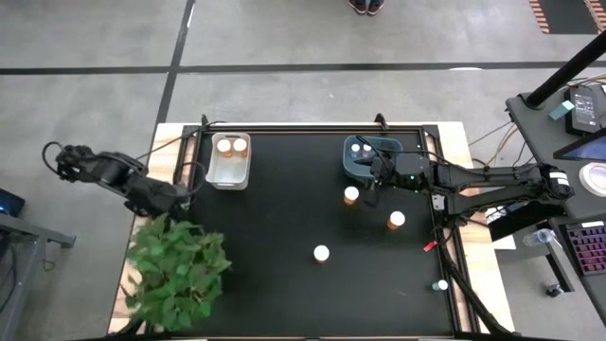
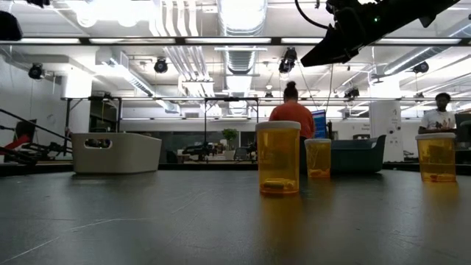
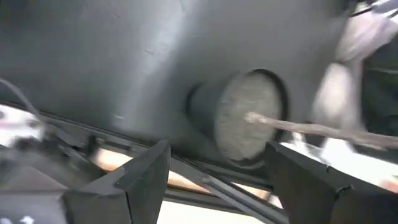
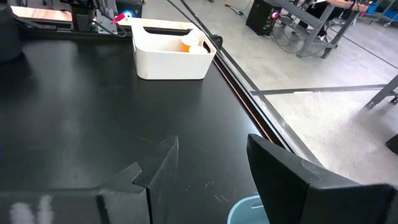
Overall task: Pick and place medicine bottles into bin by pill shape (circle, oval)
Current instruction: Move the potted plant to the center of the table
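Three amber bottles with white caps stand upright on the black mat: one near the blue bin, one to its right, one nearer the front. In the low view they show as bottle, bottle and bottle. A tiny pale bottle stands by the mat's right edge. More bottles sit in the white bin and the dark blue bin. My right gripper is open and empty above the blue bin's near side. My left gripper is open and empty at the table's left edge.
A leafy green potted plant stands at the front left beside my left arm; its dark pot shows in the left wrist view. The white bin also shows in the right wrist view. People stand in the room beyond the table.
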`<action>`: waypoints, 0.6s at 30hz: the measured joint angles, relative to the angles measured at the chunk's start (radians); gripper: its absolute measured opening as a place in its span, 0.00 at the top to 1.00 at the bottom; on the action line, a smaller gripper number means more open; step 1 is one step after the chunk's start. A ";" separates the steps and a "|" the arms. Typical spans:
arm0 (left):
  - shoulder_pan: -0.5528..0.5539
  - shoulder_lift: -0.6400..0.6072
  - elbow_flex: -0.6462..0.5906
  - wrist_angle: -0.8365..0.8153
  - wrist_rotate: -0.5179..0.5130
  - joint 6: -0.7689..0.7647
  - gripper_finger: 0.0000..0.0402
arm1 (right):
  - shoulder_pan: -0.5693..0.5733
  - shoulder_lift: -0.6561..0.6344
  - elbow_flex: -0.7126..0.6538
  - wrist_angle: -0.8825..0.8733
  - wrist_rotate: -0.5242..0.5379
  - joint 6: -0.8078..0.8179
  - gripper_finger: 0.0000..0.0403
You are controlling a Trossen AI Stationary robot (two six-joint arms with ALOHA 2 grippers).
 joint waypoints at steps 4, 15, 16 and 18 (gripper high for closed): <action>0.000 0.000 -0.067 -0.001 -0.010 0.061 0.39 | 0.000 0.000 0.000 0.000 0.000 0.000 0.54; 0.000 -0.010 -0.265 0.177 0.002 0.090 0.39 | 0.000 0.000 0.000 0.000 0.000 0.000 0.54; 0.000 -0.005 -0.278 0.204 0.002 0.090 0.39 | 0.000 0.000 0.000 0.000 0.000 0.000 0.54; 0.000 0.026 -0.287 0.229 0.005 0.090 0.39 | 0.000 0.000 0.000 0.000 0.000 -0.007 0.54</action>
